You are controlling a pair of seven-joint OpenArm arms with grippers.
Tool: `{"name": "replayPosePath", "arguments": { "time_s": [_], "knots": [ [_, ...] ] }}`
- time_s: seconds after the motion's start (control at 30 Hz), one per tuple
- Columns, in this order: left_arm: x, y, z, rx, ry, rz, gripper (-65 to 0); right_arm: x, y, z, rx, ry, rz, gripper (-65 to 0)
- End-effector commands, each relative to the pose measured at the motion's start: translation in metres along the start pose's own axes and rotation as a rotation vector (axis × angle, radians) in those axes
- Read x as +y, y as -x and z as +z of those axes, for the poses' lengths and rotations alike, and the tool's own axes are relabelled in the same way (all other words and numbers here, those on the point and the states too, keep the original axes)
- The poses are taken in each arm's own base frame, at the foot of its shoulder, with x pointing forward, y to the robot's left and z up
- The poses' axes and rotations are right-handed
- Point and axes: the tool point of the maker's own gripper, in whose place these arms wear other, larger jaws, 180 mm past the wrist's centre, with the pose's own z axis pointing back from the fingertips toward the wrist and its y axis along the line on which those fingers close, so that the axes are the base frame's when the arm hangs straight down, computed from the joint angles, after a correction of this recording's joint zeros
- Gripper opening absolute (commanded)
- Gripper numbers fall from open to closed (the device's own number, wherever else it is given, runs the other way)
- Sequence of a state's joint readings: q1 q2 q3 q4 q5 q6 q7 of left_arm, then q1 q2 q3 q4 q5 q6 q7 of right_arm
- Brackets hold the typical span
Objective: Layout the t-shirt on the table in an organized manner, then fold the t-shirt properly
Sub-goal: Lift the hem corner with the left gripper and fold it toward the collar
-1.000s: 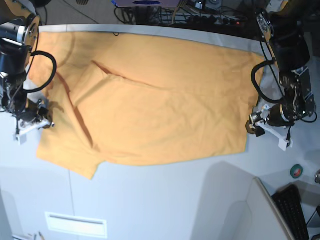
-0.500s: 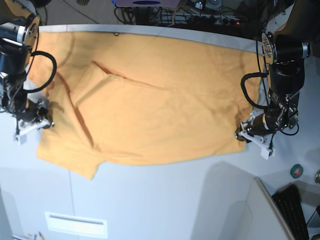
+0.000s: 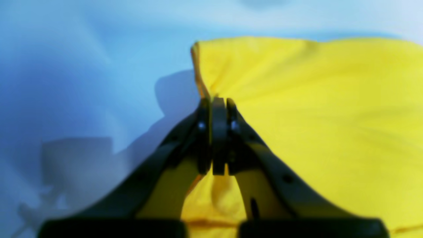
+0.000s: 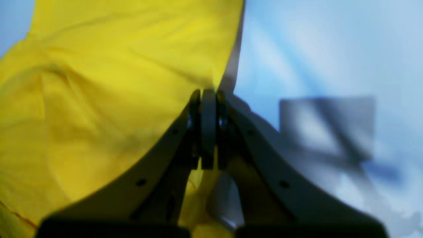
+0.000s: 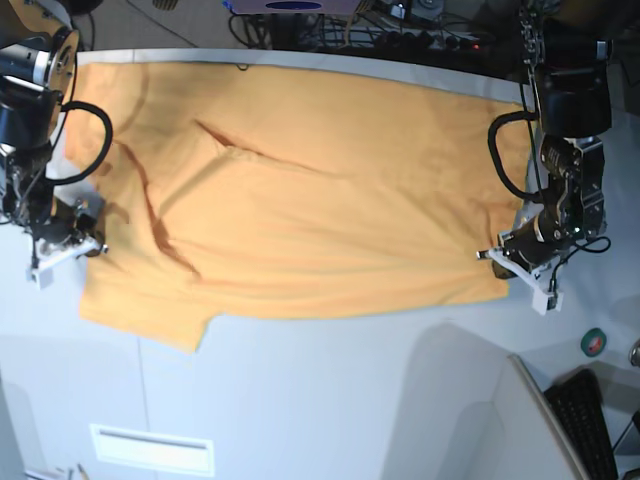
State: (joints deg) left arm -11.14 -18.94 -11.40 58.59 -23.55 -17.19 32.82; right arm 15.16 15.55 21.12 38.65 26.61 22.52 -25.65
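Observation:
The orange-yellow t-shirt (image 5: 300,200) lies spread wide across the white table (image 5: 330,390), plain side up, with a raised crease left of centre and one sleeve near the front left. On the right of the base view my left gripper (image 5: 494,257) is shut on the shirt's right edge. The left wrist view shows its fingers pressed together (image 3: 214,102) on the hem of the t-shirt (image 3: 314,115). At the shirt's left edge my right gripper (image 5: 97,245) is also shut on cloth. Its fingers (image 4: 206,96) pinch the border of the t-shirt (image 4: 99,82).
A black keyboard (image 5: 590,420) and a green roll (image 5: 593,342) sit at the front right. Cables and equipment (image 5: 400,30) line the back edge. A white label (image 5: 152,448) lies near the front left. Bare tabletop stretches in front of the shirt.
My left gripper came in to the shirt's right edge and closed on it. The cloth has been drawn rightward and lies flatter. The right arm kept still.

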Motion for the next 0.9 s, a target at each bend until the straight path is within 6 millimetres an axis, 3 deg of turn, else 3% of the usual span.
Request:
{"name": "replayPosePath", "arguments": {
  "time_s": [0.0, 0.2, 0.4, 0.67, 0.73, 0.87],
  "knots": [
    [0.003, -0.024, 0.009, -0.067, -0.008, -0.025, -65.0, -0.001, -0.022, 0.005, -0.047, -0.001, 0.014, -65.0],
    [-0.004, -0.014, 0.036, -0.095, -0.001, -0.119, -65.0, -0.001, -0.021, 0.005, -0.046, -0.002, 0.015, -65.0],
    [-0.012, 0.018, 0.055, -0.018, 0.008, -0.169, -65.0, -0.001, -0.021, 0.005, -0.046, -0.002, 0.015, -65.0],
    [-0.037, 0.021, 0.082, -0.051, 0.03, -0.287, -65.0, 0.001, -0.021, 0.004, -0.045, -0.004, 0.014, -65.0],
    [-0.033, 0.03, 0.086, -0.026, -0.017, -0.366, -65.0, 0.001, -0.021, 0.004, -0.045, -0.004, 0.014, -65.0],
    [-0.042, 0.065, 0.084, 0.066, -0.052, -0.528, -65.0, 0.0, -0.02, 0.004, -0.044, -0.002, 0.015, -65.0]
  ]
}}
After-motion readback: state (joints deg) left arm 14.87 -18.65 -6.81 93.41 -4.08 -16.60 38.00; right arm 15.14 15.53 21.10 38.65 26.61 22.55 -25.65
